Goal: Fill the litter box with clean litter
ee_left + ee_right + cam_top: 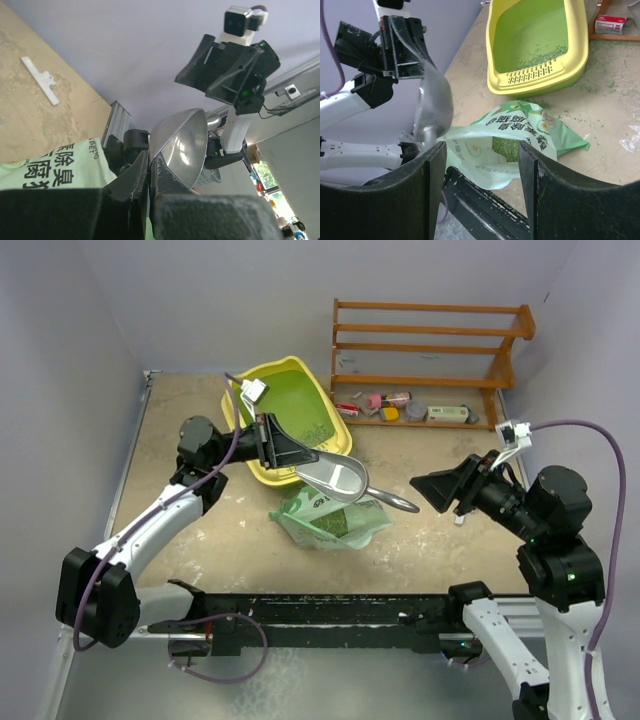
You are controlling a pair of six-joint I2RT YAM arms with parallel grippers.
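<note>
Filling barely begun: only thin litter is strewn in the litter box near the far edge of the worktop, the seemingly empty scoop is clamped in the closed left hand above the opened bag, and the right hand is held part-open, gripping nothing.

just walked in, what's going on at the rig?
The left gripper is shut on a grey metal scoop, holding it between the large yellow plastic litter box and the open pale-green plastic bag lying on the table. The scoop's bowl looks empty. Only a thin scatter of grey-green litter granules covers the box's green floor. The right gripper is open beside the bag, holding nothing.
</note>
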